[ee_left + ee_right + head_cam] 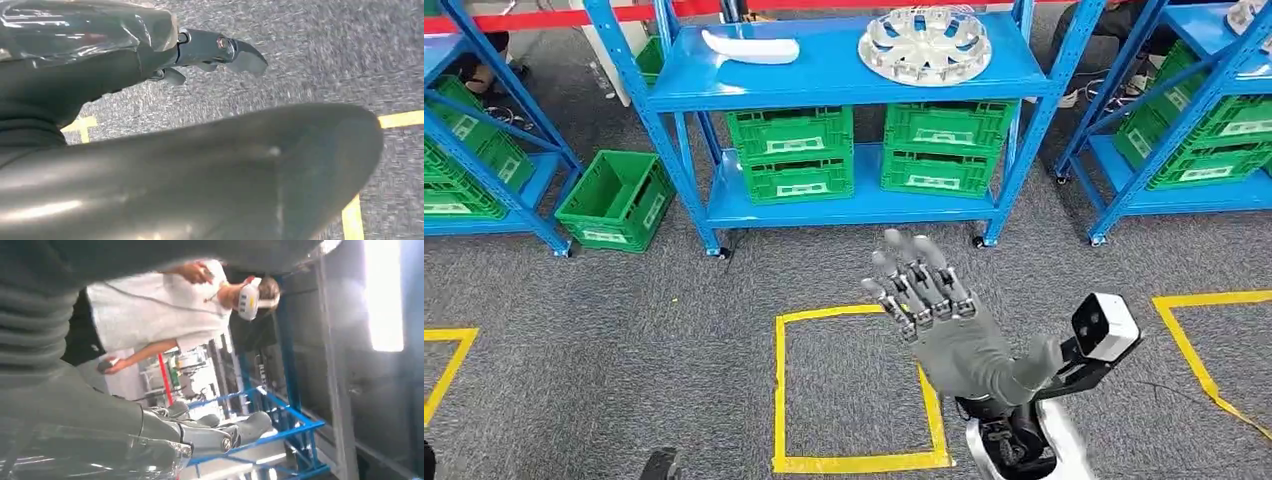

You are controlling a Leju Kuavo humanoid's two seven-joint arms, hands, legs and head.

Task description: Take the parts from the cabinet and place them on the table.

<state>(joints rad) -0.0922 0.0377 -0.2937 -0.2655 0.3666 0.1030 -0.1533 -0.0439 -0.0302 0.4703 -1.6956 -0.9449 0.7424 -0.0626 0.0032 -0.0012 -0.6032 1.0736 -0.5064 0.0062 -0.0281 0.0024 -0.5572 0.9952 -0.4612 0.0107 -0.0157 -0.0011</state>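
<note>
R hand (921, 290) was raised w/ fingers spread, holding nothing, well short of the blue cabinet (844, 80); L hand (210, 52) hung over the floor, can't tell its state. Parts sat on the top shelf: silver wheel cover (925, 43) at right, white part (750, 46) at left. Best approach IMO: reach for the cover's near rim, close only once fingers bracket the edge.

Open carpet lies between the raised right hand (924, 290) and the blue rack (844, 70), whose top shelf is unobstructed from above.
</note>
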